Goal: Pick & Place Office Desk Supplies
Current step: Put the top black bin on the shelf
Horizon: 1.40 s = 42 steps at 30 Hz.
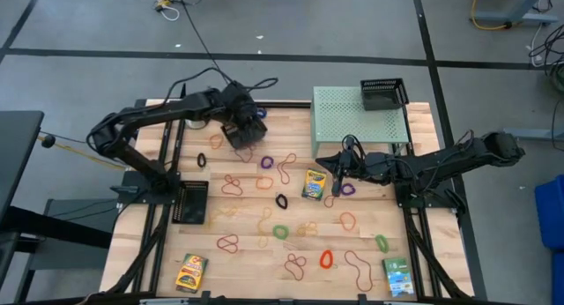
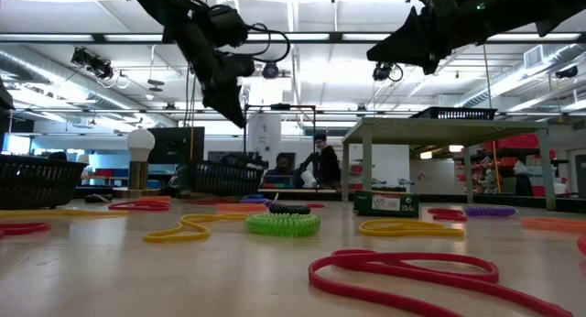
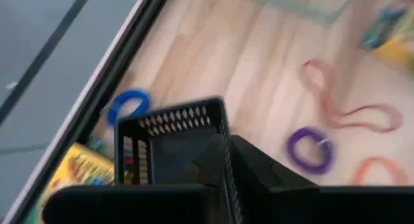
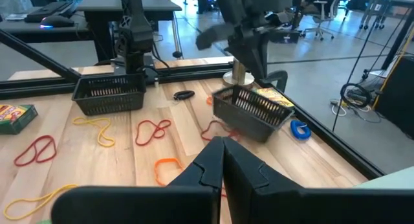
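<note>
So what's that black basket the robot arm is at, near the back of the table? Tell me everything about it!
The black basket is a small rectangular bin of dark mesh that looks like plastic, its walls full of little slots. It sits near the back left of the wooden table. The left gripper is right above it. Something yellow shows just behind it, and a blue rubber band lies close by.

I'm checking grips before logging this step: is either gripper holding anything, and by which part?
The left gripper holds nothing; it is above a black mesh basket on the table. The right gripper is shut and seems empty.
</note>
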Available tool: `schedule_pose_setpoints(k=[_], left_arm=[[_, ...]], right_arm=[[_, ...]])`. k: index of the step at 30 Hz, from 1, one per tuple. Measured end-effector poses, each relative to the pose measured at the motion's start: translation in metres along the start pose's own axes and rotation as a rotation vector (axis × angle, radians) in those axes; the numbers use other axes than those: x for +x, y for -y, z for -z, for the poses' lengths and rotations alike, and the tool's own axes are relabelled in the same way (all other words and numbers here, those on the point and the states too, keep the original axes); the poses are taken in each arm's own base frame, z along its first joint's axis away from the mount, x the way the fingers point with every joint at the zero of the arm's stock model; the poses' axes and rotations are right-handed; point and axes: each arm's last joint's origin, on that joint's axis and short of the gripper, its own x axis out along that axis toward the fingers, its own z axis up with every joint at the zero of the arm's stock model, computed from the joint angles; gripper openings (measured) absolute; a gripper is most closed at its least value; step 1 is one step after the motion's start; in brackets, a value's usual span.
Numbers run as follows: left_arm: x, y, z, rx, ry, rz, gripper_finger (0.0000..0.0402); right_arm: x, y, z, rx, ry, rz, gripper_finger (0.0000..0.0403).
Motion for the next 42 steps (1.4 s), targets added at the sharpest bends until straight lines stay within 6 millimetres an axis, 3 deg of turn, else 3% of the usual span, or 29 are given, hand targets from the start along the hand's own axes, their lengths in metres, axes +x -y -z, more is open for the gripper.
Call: schedule_pose_setpoints(k=[8, 12, 17, 21, 26, 32, 36, 42], left_arm=[[0.031, 0.009, 0.013, -0.022, -0.172, 0.09, 0.0141], [0.053, 0.018, 0.019, 0.016, -0.252, 0.017, 0.0171], [0.076, 0.027, 0.028, 0.039, -0.336, -0.01, 0.0167], [0.083, 0.031, 0.031, 0.043, -0.366, -0.016, 0.0117], [0.077, 0.037, 0.029, 0.116, -0.356, -0.057, 0.0019], [0.051, 0.047, 0.02, 0.193, -0.282, -0.067, 0.0012], [0.028, 0.063, 0.013, 0.351, -0.206, -0.029, 0.0012], [0.002, 0.103, 0.012, 0.678, -0.076, 0.256, 0.0015]], right_arm=[[0.0, 0.0, 0.0, 0.001, 0.0, -0.002, 0.0013], [0.0, 0.0, 0.0, 0.001, 0.0, -0.002, 0.0013], [0.0, 0.0, 0.0, 0.002, 0.0, -0.002, 0.0013], [0.0, 0.0, 0.0, 0.003, 0.0, -0.002, 0.0013], [0.0, 0.0, 0.0, 0.003, -0.004, -0.001, 0.0013], [0.0, 0.0, 0.001, 0.001, -0.007, 0.002, 0.0013], [0.0, 0.0, 0.001, 0.0, -0.01, 0.002, 0.0013], [0.0, 0.0, 0.001, 0.0, -0.01, 0.001, 0.0013]])
